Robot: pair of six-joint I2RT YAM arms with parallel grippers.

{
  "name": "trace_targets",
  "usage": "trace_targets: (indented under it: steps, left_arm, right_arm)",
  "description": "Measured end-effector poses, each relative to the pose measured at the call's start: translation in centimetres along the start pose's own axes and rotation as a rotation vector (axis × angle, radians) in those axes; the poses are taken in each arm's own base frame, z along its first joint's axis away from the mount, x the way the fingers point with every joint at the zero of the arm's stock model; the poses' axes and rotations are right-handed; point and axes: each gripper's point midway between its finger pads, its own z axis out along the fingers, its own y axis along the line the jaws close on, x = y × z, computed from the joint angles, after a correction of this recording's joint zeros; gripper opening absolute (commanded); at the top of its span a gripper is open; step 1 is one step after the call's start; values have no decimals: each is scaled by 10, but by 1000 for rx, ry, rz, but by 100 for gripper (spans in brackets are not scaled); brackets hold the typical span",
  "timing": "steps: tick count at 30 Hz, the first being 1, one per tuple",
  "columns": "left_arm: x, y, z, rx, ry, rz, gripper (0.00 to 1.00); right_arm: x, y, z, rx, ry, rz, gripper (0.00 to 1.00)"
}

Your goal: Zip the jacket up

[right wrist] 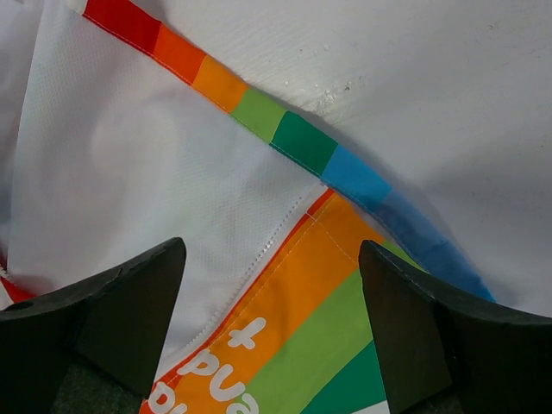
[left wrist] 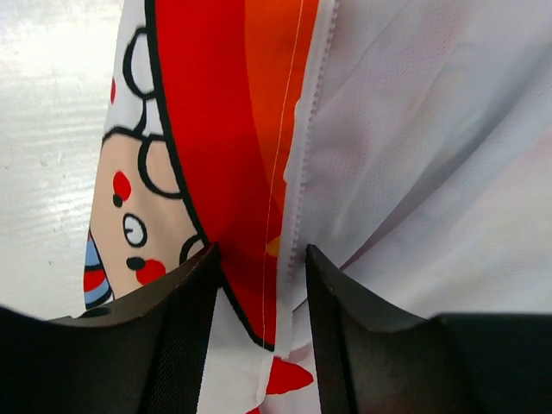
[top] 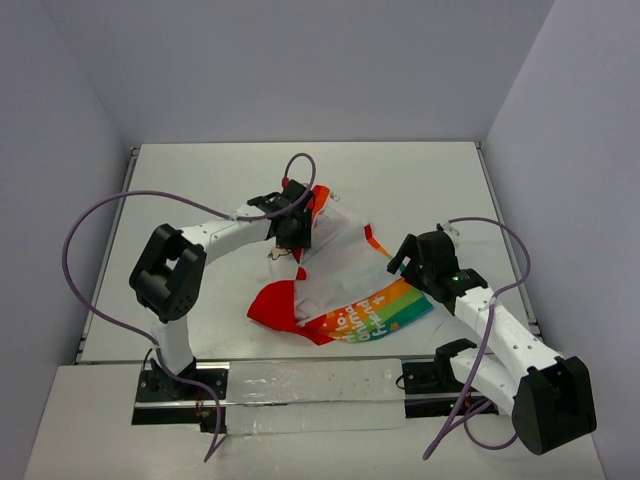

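The jacket lies crumpled and open on the table, white lining up, with a rainbow panel at the front and red fabric at the left. My left gripper hovers over its upper edge. In the left wrist view the left gripper is partly open, and the white zipper teeth, a red-orange strip and the bear print lie between and beyond its fingers. My right gripper is at the jacket's right edge. In the right wrist view the right gripper is wide open above the zipper's end and the rainbow hem.
The white table is walled by grey panels at the back and both sides. Purple cables loop over the left side and beside the right arm. A taped strip runs along the near edge between the arm bases.
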Motion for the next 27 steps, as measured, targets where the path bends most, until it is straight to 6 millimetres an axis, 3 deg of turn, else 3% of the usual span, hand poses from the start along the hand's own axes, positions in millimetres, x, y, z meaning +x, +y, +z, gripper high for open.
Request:
trace_targets:
  steps: [8, 16, 21, 27]
  left_arm:
    - [31, 11, 1, -35, 47, 23, 31]
    - [12, 11, -28, -24, -40, 13, 0]
    - [1, 7, -45, 2, -87, 7, 0]
    - [2, 11, -51, -9, -83, 8, 0]
  right_arm:
    - [2, -1, 1, 1, 1, 0, 89]
    - [2, -2, 2, 1, 0, 2, 89]
    - [6, -5, 4, 5, 5, 3, 89]
    - [6, -6, 4, 8, 3, 3, 90]
